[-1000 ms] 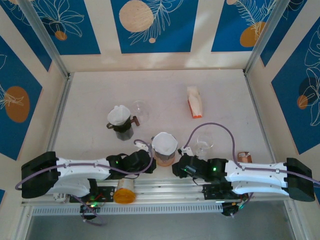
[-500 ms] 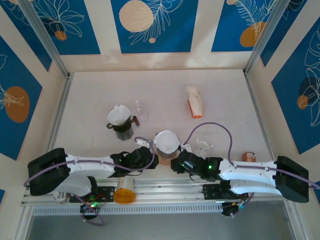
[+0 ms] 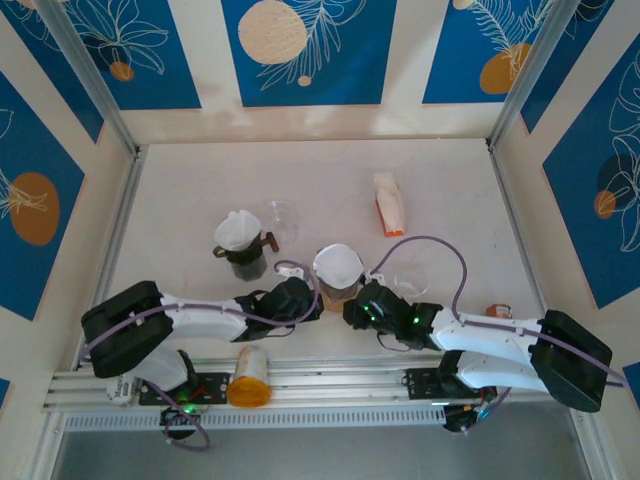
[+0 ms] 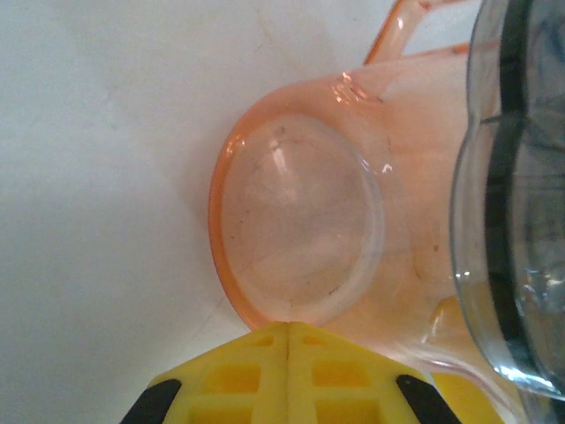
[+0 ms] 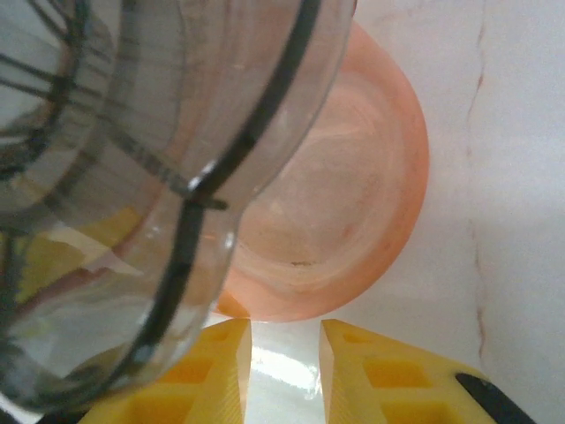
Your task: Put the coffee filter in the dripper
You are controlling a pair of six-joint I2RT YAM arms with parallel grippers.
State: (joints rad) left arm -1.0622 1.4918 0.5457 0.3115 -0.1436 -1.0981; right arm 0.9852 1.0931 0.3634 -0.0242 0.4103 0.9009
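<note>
Coffee filter (image 3: 338, 264) sits mouth-up in dripper (image 4: 335, 212).

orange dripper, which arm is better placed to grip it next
Probably the right: the right gripper has its fingers slightly apart at the base of the orange dripper, while the left gripper is shut, fingers pressed together.

A dripper (image 3: 335, 293) is set at the middle of the table's (image 3: 200, 180) near part, with a coffee filter (image 3: 337, 265) in it. From it, a second dripper (image 3: 238, 238) on a carafe (image 3: 247, 264) is found at ten o'clock, a glass (image 3: 281, 214) at eleven, a packet (image 3: 390, 203) at one, a further glass (image 3: 408, 283) at three.
</note>
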